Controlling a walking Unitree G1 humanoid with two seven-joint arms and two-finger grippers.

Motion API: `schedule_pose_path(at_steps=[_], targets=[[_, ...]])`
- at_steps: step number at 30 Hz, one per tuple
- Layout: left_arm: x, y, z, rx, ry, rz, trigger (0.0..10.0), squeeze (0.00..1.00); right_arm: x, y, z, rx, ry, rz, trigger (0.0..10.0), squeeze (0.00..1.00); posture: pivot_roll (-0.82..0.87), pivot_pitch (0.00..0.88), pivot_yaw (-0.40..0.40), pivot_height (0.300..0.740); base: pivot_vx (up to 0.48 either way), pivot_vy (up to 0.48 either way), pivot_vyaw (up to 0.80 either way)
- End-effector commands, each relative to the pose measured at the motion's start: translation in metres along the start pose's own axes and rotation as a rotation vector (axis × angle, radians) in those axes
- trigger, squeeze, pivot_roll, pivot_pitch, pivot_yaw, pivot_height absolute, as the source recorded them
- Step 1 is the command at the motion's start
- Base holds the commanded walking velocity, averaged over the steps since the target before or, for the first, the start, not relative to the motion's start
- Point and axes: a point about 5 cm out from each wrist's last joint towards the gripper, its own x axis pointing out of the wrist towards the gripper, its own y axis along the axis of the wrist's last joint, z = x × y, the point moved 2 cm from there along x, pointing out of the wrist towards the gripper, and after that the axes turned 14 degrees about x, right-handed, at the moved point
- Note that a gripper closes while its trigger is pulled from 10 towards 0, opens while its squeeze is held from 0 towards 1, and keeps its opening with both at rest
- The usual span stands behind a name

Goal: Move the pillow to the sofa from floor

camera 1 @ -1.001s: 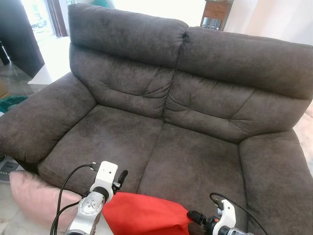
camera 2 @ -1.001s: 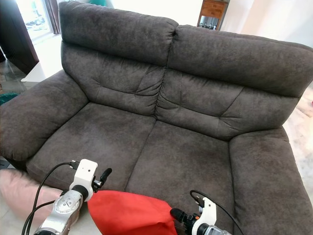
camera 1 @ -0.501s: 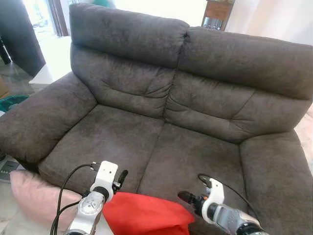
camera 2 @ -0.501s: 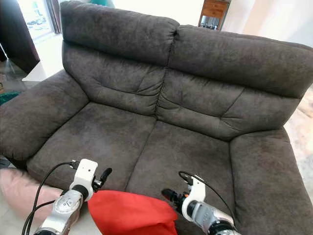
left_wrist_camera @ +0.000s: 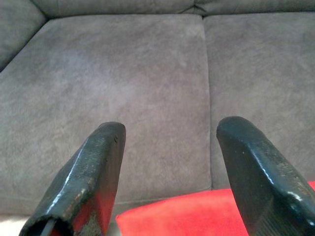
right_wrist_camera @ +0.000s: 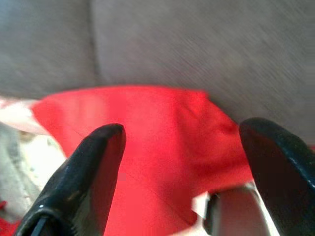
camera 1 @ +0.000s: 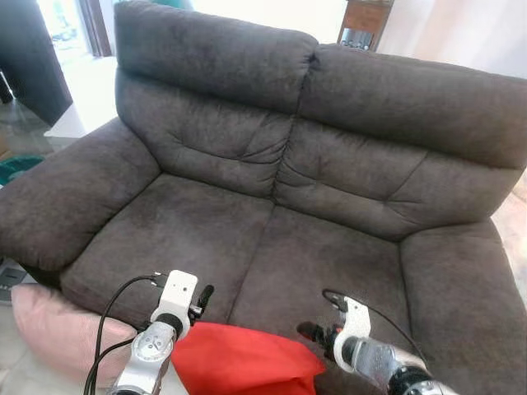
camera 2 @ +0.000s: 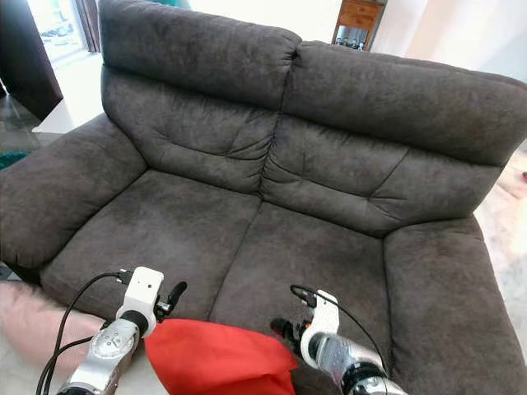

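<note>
Since the earlier frame, the right gripper has swung inward. Dark grey suede sofa: seat unoccupied. Red fabric pillow: at seat's front edge, between both spread-jawed grippers, left gripper alongside. Risk: uneven squeeze drops it.

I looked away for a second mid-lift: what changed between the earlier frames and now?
The right gripper rose and swung inward toward the red pillow; its open fingers now frame the pillow's corner, not gripping it. The left gripper, open at the pillow's other side, the sofa and the pink pillow on the floor stayed put.
</note>
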Motion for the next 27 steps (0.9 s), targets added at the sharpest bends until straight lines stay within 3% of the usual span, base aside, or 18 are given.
schedule_pose_path(at_steps=[1, 7, 14, 22, 27], targets=[[-0.002, -0.003, 0.002, 0.002, -0.003, -0.016, 10.0, 0.0, -0.004, 0.004, 0.011, 0.0, -0.041, 0.026, 10.0, 0.0, 0.17, 0.018, -0.168, 0.74, 0.0, 0.0, 0.0], [-0.006, -0.009, 0.004, 0.001, 0.003, -0.03, 10.0, 0.0, -0.007, -0.002, 0.029, 0.015, -0.083, 0.037, 10.0, 0.0, 0.18, 0.01, -0.171, 0.74, 0.0, 0.0, 0.0], [-0.009, -0.009, 0.006, -0.013, 0.017, -0.03, 10.0, 0.0, -0.006, 0.003, 0.024, 0.021, -0.089, 0.063, 10.0, 0.0, 0.21, 0.007, -0.187, 0.74, 0.0, 0.0, 0.0], [-0.013, -0.011, 0.012, -0.025, 0.021, -0.034, 10.0, 0.0, -0.009, 0.0, 0.033, -0.021, -0.107, 0.055, 10.0, 0.0, 0.24, 0.0, -0.182, 0.74, 0.0, 0.0, 0.0], [-0.016, -0.013, -0.016, 0.005, 0.074, -0.035, 10.0, 0.0, 0.0, -0.009, 0.02, -0.007, -0.083, 0.059, 10.0, 0.0, 0.28, 0.0, -0.171, 0.74, 0.0, 0.0, 0.0]])
